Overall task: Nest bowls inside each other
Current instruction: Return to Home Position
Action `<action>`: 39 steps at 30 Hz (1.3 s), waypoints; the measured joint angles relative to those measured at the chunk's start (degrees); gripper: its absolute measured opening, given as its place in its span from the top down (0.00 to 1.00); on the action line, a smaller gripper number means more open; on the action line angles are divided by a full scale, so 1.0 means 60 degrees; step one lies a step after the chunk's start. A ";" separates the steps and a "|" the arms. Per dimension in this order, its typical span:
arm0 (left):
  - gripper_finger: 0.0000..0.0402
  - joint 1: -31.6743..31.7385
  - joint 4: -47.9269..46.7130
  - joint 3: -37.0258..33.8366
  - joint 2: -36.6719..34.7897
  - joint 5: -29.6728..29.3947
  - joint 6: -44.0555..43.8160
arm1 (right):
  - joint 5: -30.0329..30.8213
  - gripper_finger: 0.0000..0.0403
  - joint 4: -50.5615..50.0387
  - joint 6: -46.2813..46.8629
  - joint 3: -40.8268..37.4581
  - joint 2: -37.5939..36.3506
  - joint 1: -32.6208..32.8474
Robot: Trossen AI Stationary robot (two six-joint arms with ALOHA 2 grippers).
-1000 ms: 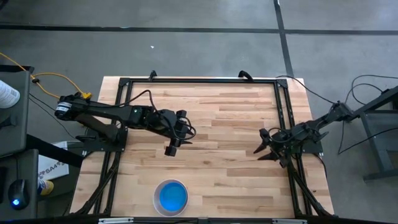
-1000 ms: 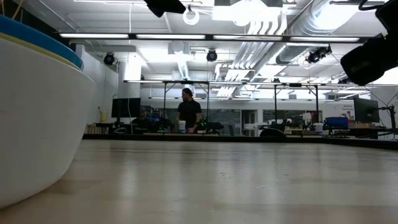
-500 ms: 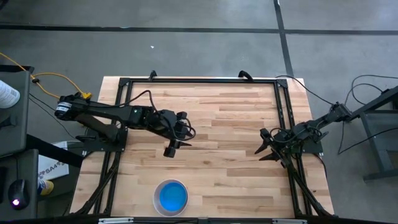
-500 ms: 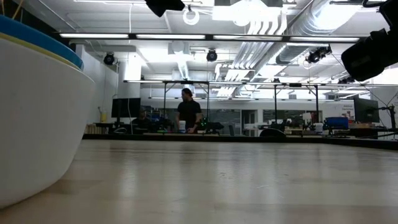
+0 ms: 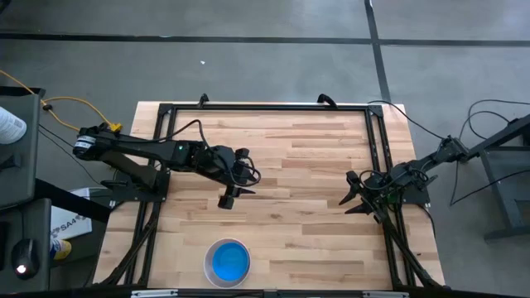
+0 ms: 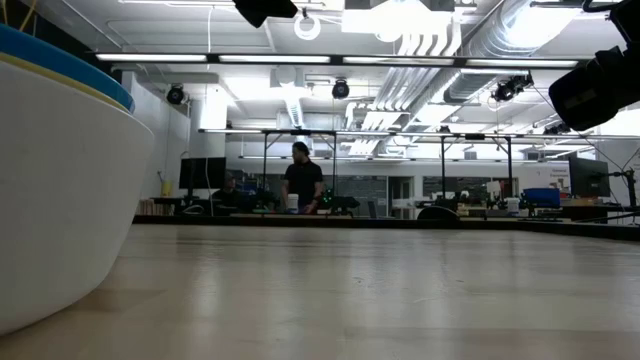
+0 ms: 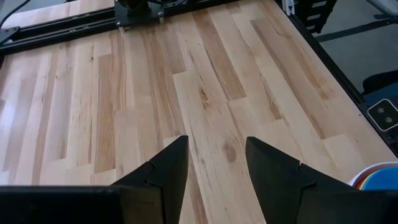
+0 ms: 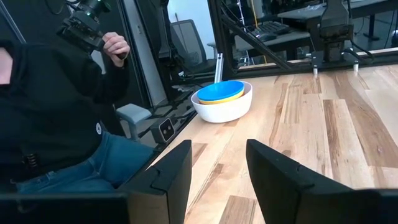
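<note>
My left gripper (image 7: pixel 216 142) well apart from bowl stack (image 5: pixel 227 261), spread open, holding nothing. My right gripper (image 8: pixel 217 144) farther from stack, spread open, empty.

The left gripper (image 7: pixel 214 142) hangs over the bare wooden table (image 7: pixel 124 93), its two dark fingers (image 7: pixel 163 180) spread apart with nothing between them. Off to one side, an edge of the nested bowls (image 7: pixel 380 179) shows, blue inside white; a black frame rail (image 7: pixel 74 25) lies far ahead

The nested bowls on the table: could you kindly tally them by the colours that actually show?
white bowl: 1
yellow bowl: 1
blue bowl: 1
Total showing: 3. Any bowls nested deeper are hidden.
</note>
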 joint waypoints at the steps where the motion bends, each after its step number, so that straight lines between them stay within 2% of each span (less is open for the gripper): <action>1: 0.60 0.0000 0.0000 0.0000 0.0000 0.0003 0.0009 | 0.0000 0.64 0.0004 -0.0003 0.0000 0.0000 -0.0003; 11: 0.60 0.0000 0.0000 0.0000 0.0004 0.0077 0.0183 | 0.0007 0.64 0.0015 0.0000 -0.0004 0.0000 -0.0002; 18: 0.60 -0.0150 -0.0295 0.0000 0.0004 0.2083 0.0770 | 0.0015 0.64 0.0028 0.0000 -0.0004 0.0000 0.0000; 22: 0.60 -0.0507 -0.0281 -0.0254 0.0004 0.2199 0.0834 | 0.0018 0.64 0.0033 0.0000 -0.0004 0.0000 -0.0004; 30: 0.60 -0.0892 0.0785 -0.1530 -0.0795 0.2172 0.0731 | 0.0022 0.64 0.0038 0.0000 -0.0004 0.0004 0.0000; 39: 0.60 -0.0889 0.2573 -0.3796 -0.2355 0.1735 0.0515 | 0.0029 0.64 0.0084 0.0002 -0.0004 0.0004 0.0000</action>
